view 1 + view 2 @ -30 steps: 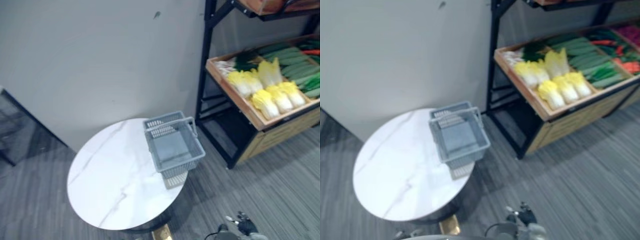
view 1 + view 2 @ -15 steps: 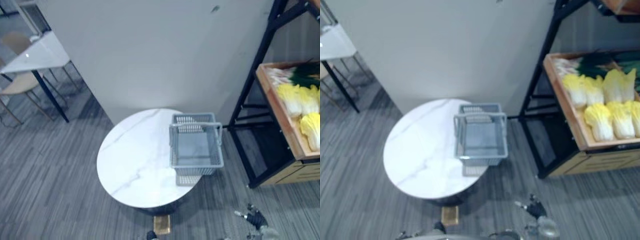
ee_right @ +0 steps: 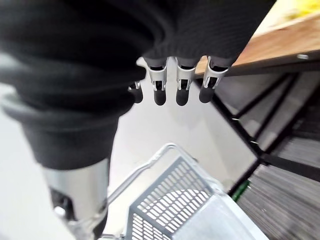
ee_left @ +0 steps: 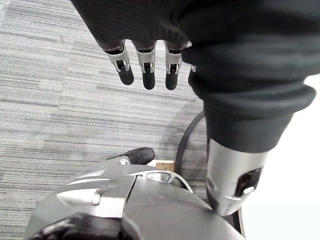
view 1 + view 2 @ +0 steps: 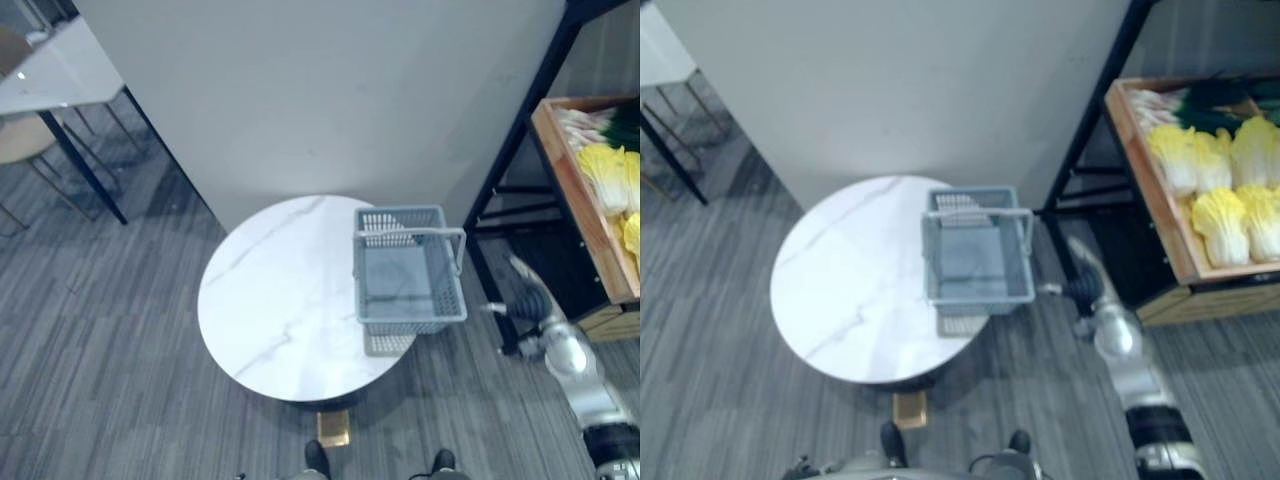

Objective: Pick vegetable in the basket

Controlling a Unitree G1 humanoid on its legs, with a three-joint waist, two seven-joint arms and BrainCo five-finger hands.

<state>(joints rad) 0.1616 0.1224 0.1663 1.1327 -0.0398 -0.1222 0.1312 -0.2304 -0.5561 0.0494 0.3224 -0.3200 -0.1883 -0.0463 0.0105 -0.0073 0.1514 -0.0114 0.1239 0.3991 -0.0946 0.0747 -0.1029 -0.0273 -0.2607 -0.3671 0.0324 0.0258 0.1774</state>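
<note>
Right hand (image 5: 1085, 290), dark-covered with silver fingers: raised since a second ago from low near the floor, now between basket and shelf; the camera has swung as well, so the scene has shifted with it. Fingers (image 3: 182, 85) straight, slightly spread, holding nothing, probably readied for a reach into the crate. Grey slotted plastic basket (image 5: 412, 318), handle upright, empty: stands on the round white marble table (image 5: 270, 310) at the edge nearest those fingers, likely so a vegetable can be dropped in with a short carry. Task items, pale yellow leafy cabbages (image 5: 1220, 222): lying in the slanted wooden crate (image 5: 1147, 190) on the black metal shelf (image 5: 1098, 110), beyond the fingers on the side away from the basket, untouched. Left hand (image 4: 145, 70): fingers hang straight and empty over grey striped carpet floor (image 4: 50, 100), idle. Eye views give the full layout and the cabbages. The right wrist view adds the fingers' posture, the basket's slotted wall near them and the crate's wooden edge just past their tips.
</note>
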